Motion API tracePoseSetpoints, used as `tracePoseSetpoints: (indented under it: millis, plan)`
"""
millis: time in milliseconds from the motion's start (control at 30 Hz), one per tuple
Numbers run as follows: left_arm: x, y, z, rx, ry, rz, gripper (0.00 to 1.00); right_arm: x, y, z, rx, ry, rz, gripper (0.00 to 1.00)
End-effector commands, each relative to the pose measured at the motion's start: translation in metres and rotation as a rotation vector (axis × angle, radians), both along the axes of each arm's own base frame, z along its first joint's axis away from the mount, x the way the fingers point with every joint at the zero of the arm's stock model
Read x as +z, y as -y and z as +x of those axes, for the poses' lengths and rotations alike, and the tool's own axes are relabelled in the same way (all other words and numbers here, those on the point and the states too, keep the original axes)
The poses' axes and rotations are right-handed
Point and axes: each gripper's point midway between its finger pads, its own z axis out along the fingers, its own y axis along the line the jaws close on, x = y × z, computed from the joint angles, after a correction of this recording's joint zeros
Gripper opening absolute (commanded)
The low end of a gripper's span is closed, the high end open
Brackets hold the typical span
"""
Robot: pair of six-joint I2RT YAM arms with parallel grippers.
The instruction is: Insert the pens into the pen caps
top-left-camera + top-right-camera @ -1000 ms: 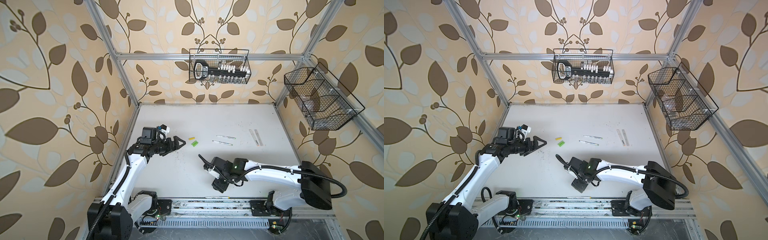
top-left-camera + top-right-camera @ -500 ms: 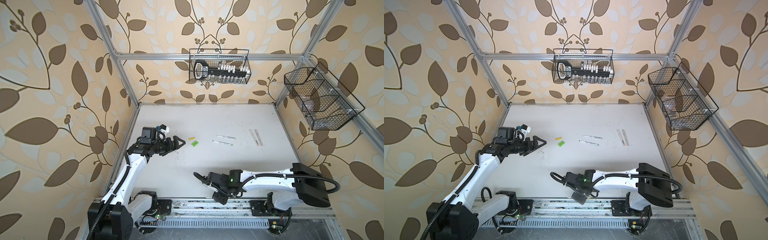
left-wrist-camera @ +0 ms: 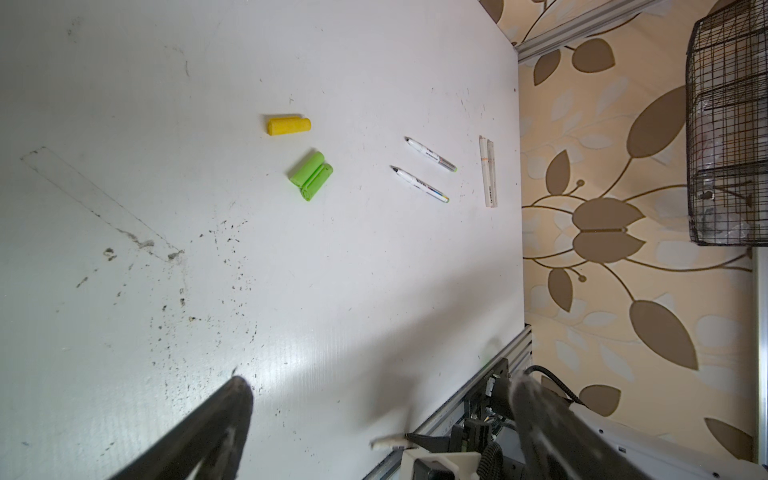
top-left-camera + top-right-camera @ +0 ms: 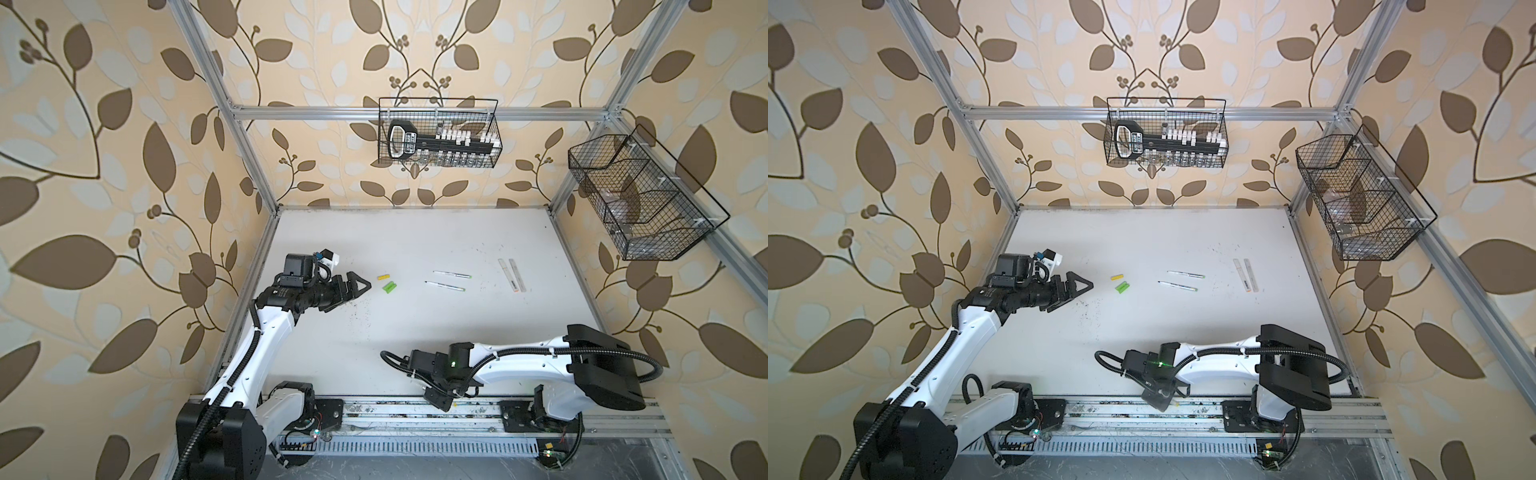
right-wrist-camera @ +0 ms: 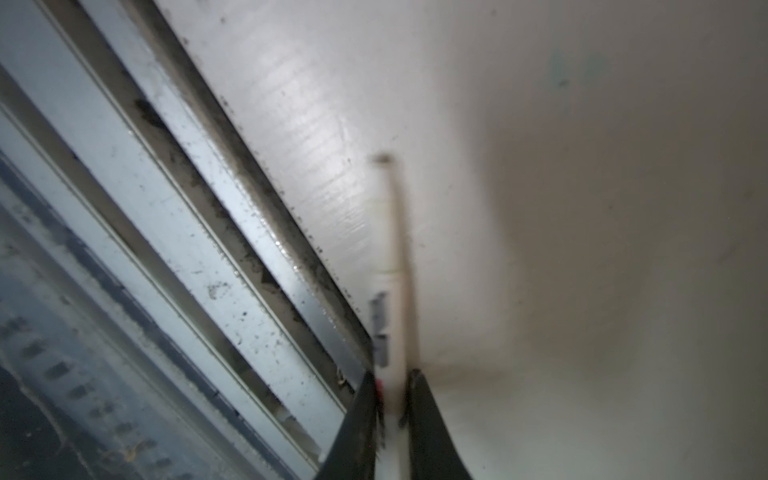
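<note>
Right claw [image 5: 391, 376] is pinched tight on a pen [image 5: 390, 257], low at the near edge of the table [image 4: 415, 332], with the rail [image 5: 174, 232] just beside its tips. The barrel runs out ahead of the jaws: pale white, dark lettering, blurred. A seam sits partway to its far end; cap or nose section, cannot tell. Left claw [image 4: 358, 286] is spread wide, empty, held above the table. Just ahead of its tips lie a yellow cap [image 4: 384, 276] and two green caps [image 4: 390, 286] touching side by side, all three empty. Further out are two bare pens [image 4: 444, 286], dark tips exposed, and beyond them a pale pair [image 4: 509, 275] of sticks lying together, too small to tell if capped. Judgement: early going, with no joining confirmed and at least three caps left to fill.
</note>
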Motion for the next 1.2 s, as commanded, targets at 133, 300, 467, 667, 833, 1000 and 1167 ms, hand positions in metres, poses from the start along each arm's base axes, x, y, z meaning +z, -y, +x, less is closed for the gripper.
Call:
tracePoseSetpoints:
  millis: [133, 300, 467, 667, 833, 1000, 1167]
  plan:
    - [0.018, -0.001, 0.008, -0.005, 0.06, -0.015, 0.99, -0.006, 0.011, 0.006, 0.016, 0.035, -0.059, 0.08]
    - [0.018, 0.0, 0.01, 0.006, 0.055, -0.027, 0.99, 0.003, 0.009, 0.029, -0.065, 0.062, 0.003, 0.07]
    - [0.017, 0.001, 0.018, 0.023, 0.046, -0.056, 0.99, 0.016, 0.011, 0.07, -0.194, 0.102, 0.094, 0.07]
    - [-0.002, 0.002, 0.036, 0.081, -0.022, -0.109, 0.99, 0.024, 0.016, 0.126, -0.34, 0.161, 0.196, 0.07]
    - [-0.024, -0.002, 0.048, 0.147, -0.086, -0.124, 0.99, 0.023, 0.007, 0.17, -0.375, 0.193, 0.269, 0.07]
    - [-0.031, -0.009, 0.049, 0.183, -0.106, -0.077, 0.99, 0.01, -0.009, 0.216, -0.368, 0.206, 0.212, 0.06]
    - [-0.038, -0.021, 0.043, 0.241, -0.123, -0.007, 0.99, 0.0, -0.014, 0.257, -0.414, 0.227, 0.123, 0.06]
